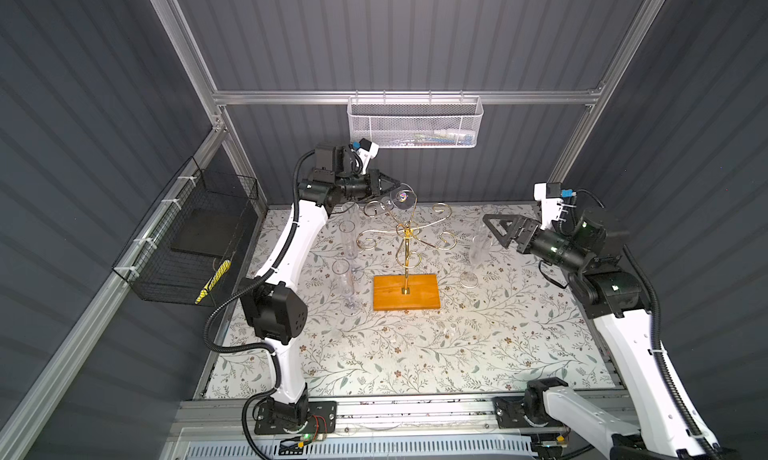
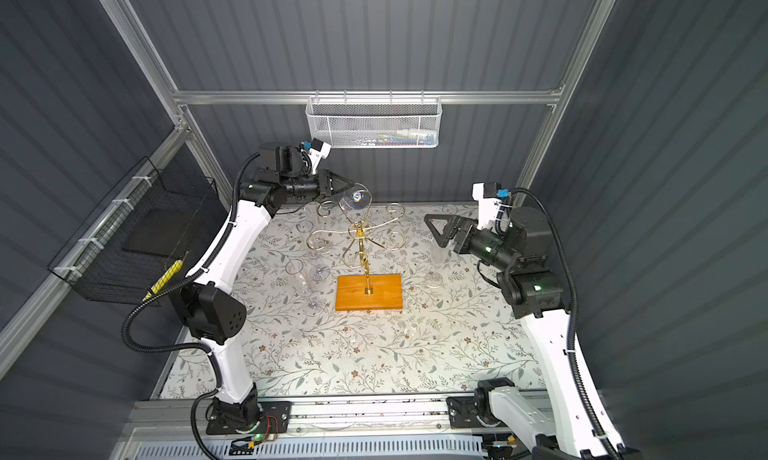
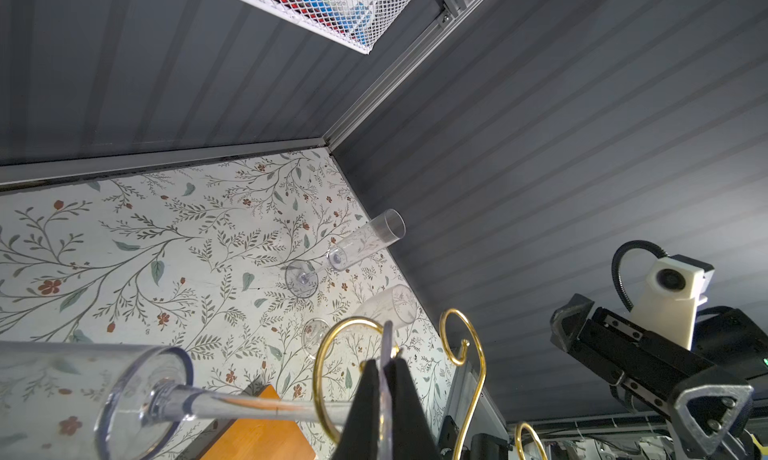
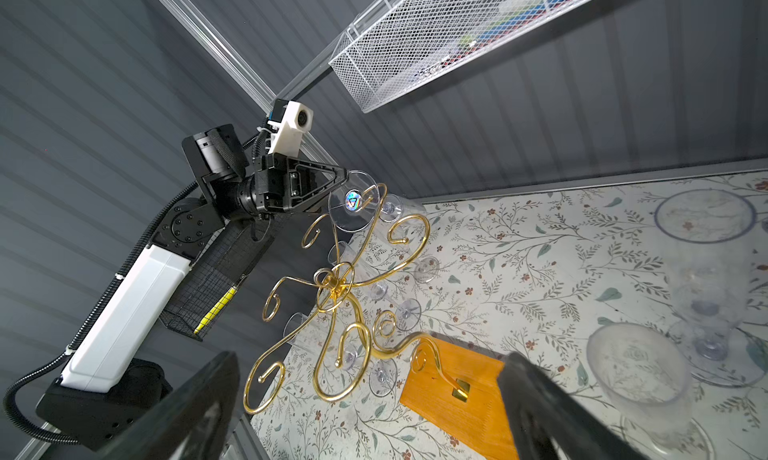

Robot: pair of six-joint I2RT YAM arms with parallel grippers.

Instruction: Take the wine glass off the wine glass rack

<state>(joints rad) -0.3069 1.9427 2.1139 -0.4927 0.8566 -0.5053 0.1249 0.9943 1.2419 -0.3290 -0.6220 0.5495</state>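
The wine glass rack (image 1: 406, 254) is a gold pole with scrolled arms on an orange wooden base (image 1: 405, 298), seen in both top views (image 2: 365, 262). A clear wine glass (image 3: 137, 395) hangs upside down from a back-left arm, its stem running through the gold loop (image 3: 320, 366). Its round foot (image 1: 402, 199) (image 4: 353, 202) sits above the arm. My left gripper (image 3: 384, 364) (image 1: 397, 184) is shut on the edge of that foot. My right gripper (image 1: 492, 225) (image 4: 370, 358) hovers open to the right of the rack, holding nothing.
Several clear glasses stand on the floral table: two left of the rack (image 1: 348, 237) (image 1: 347, 287), two to its right (image 1: 476, 254) below my right gripper. A white mesh basket (image 1: 413, 123) hangs on the back wall. A black wire basket (image 1: 187, 246) hangs on the left wall.
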